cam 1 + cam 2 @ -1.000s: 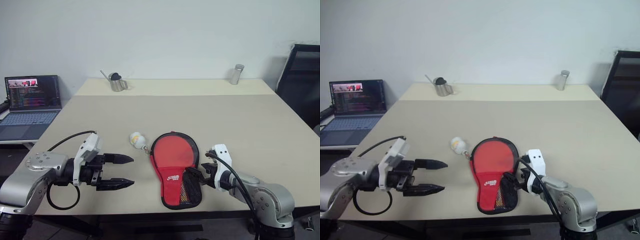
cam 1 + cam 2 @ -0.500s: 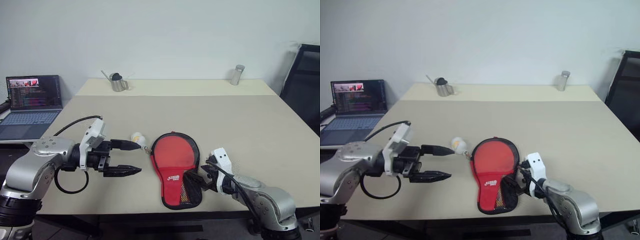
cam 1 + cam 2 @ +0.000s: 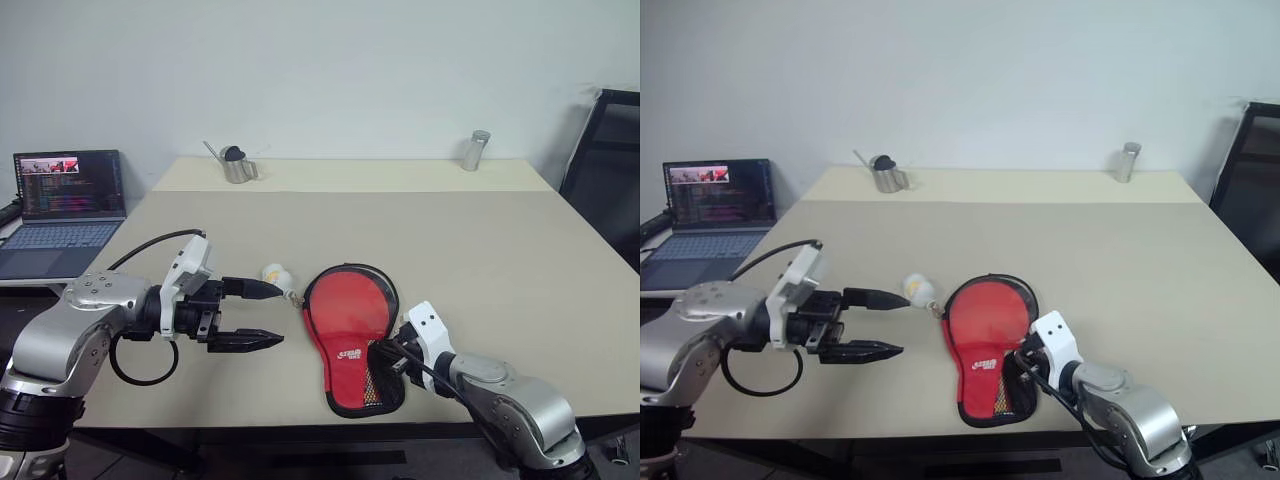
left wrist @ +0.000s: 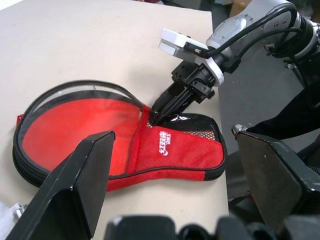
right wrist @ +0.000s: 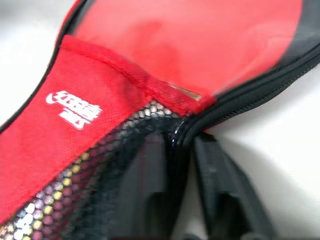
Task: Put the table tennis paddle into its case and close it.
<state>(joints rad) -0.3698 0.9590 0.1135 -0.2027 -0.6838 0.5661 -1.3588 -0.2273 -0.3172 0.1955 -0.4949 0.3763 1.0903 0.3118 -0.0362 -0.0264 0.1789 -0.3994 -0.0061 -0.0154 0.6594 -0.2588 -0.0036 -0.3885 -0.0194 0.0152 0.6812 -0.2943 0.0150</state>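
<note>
The case (image 3: 348,345) lies flat near the table's front edge, red with black edging, a mesh pocket and a white logo. Its round end is unzipped, and the table tennis paddle's (image 3: 350,302) smooth red face shows inside; the handle is hidden under the pocket. My right gripper (image 3: 383,355) is shut on the case's black edge, where the mesh pocket meets the zip. In the right wrist view its fingers (image 5: 220,175) straddle that edge. My left gripper (image 3: 280,315) hovers open to the left of the case, holding nothing, its upper fingertip close to a small white ball (image 3: 272,274).
A laptop (image 3: 65,210) sits on a side table at the far left. A metal cup (image 3: 236,166) and a shaker (image 3: 472,150) stand at the table's back edge. A black chair (image 3: 605,170) is at the far right.
My right gripper has gone from open to shut on the case's edge, shifting slightly left. My left gripper drew up and right toward the ball early on, then held still, open.
</note>
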